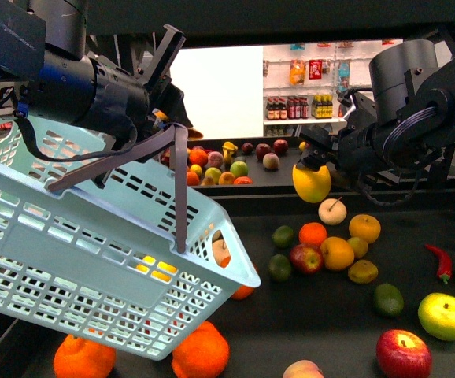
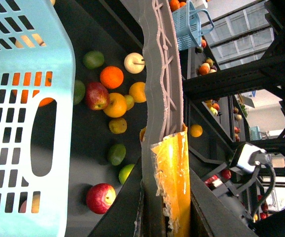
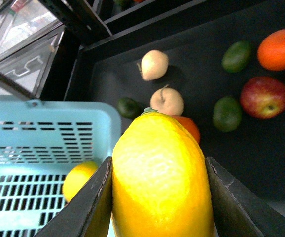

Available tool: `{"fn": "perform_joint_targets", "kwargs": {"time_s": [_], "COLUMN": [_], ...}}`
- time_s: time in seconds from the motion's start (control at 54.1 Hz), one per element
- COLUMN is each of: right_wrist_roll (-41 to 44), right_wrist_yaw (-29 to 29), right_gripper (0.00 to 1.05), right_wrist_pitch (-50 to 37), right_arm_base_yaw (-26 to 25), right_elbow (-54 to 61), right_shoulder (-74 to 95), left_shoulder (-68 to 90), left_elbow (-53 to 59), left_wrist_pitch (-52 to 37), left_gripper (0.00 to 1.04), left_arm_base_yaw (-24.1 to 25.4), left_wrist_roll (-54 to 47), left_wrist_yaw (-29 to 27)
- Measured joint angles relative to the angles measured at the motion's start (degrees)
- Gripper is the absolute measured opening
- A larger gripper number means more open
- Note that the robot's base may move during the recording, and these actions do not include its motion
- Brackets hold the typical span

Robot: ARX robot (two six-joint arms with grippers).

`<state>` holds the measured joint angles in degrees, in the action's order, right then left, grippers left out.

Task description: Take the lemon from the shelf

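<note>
Clamped lemon (image 1: 312, 183); basket (image 1: 70, 236) near (fruit (image 1: 337, 253) below)

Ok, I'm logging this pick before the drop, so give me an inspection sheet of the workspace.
Surface: black shelf deck, fruit scattered over it.
Job's things: lemon held above the deck.
Clutter: apples, oranges, limes, a red chilli; blue basket, tilted, a yellow fruit inside.
Claws: right claw shut on the lemon; left claw shut on the basket handle.
Cables: black cable looping under the left arm, another under the right.
Surroundings: second fruit tray behind; wall shelves of bottles.
</note>
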<state>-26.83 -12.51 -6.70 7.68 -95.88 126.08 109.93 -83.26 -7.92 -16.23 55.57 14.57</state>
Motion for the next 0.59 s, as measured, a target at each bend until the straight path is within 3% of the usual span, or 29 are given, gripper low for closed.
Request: {"fn": "perform_joint_targets", "kwargs": {"time_s": [0.592], "right_wrist_roll": [-3.58], "right_wrist_yaw": [-1.46], "right_gripper": [0.47], "right_wrist_pitch": [-0.68], "right_arm_base_yaw": [10.47], "right_elbow": [4.74], "right_shoulder": [-3.54], "left_shoulder": [0.00], "left_elbow": [0.00], "left_wrist_pitch": [0.00], "left_gripper": [0.14], "left_arm_base_yaw": [0.00], "left_wrist_roll": [0.00], "left_wrist_yaw": [0.00]}}
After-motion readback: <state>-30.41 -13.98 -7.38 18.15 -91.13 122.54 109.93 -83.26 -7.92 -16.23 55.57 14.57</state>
